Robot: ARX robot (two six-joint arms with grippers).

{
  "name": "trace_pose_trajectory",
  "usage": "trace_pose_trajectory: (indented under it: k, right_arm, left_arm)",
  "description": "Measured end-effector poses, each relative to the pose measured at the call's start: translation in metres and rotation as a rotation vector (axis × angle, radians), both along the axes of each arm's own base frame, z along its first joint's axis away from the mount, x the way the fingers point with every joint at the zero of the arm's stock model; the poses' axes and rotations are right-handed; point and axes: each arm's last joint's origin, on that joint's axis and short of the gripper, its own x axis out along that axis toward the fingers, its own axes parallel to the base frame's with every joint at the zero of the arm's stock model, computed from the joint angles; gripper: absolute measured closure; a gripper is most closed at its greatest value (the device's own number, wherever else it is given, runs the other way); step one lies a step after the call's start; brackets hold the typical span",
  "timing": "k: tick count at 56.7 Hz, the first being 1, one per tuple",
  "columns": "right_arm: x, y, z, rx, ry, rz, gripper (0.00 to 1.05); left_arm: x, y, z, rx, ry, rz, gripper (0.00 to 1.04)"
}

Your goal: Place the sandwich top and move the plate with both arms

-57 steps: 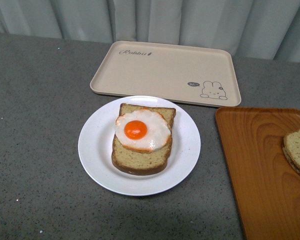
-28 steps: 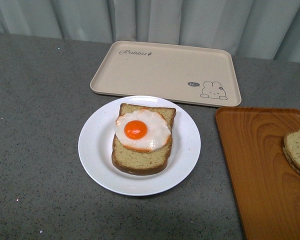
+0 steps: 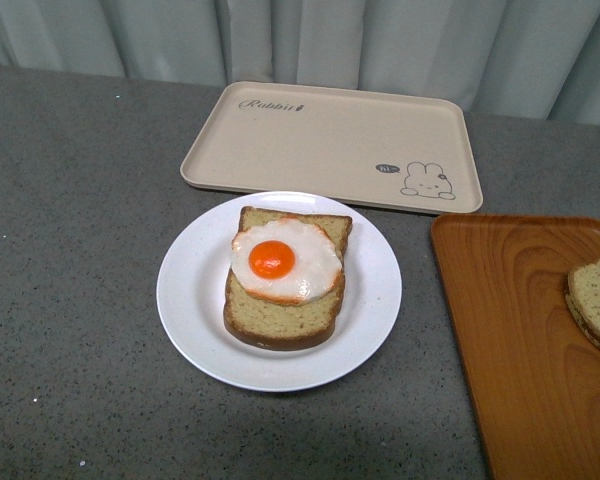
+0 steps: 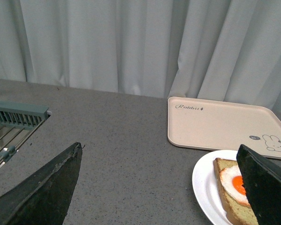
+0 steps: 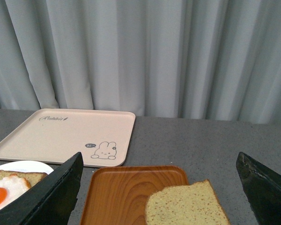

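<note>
- Nothing has shifted since the earlier frames, and neither arm shows in the front view.
- Both the left gripper [image 4: 159, 147] and the right gripper [image 5: 159, 154] gape wide and hold nothing.
- On the right arm's side, the sandwich top [image 3: 595, 300] lies flat on the orange tray [image 3: 510, 330], probably for that arm to fetch. The plate [image 3: 185, 300] holds the egg slice [image 3: 280, 310], centred.
- One crusted edge of the sandwich top faces the plate. The frame edges crop it, so its long axis is unclear.

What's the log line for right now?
sandwich top: on orange tray, not placed | plate: holds egg-topped bread | left jaws: open | right jaws: open

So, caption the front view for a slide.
Egg-topped slice on the plate; sandwich top lies on the orange tray.
</note>
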Motion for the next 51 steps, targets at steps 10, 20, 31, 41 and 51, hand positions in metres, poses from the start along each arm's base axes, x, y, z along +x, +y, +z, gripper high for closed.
trace_pose_trajectory:
  k: [10, 20, 31, 41, 51]
  right_arm:
    - [0.000, 0.000, 0.000, 0.000, 0.000, 0.000, 0.09]
    - [0.000, 0.000, 0.000, 0.000, 0.000, 0.000, 0.09]
    - [0.000, 0.000, 0.000, 0.000, 0.000, 0.000, 0.09]
    - [0.000, 0.000, 0.000, 0.000, 0.000, 0.000, 0.09]
    - [0.013, -0.010, -0.004, -0.041, 0.158, -0.242, 0.09]
  left_arm:
    - [0.000, 0.000, 0.000, 0.000, 0.000, 0.000, 0.06]
    - [0.000, 0.000, 0.000, 0.000, 0.000, 0.000, 0.06]
    - [0.000, 0.000, 0.000, 0.000, 0.000, 0.000, 0.06]
    - [0.000, 0.000, 0.000, 0.000, 0.000, 0.000, 0.06]
    - [0.000, 0.000, 0.000, 0.000, -0.001, 0.000, 0.06]
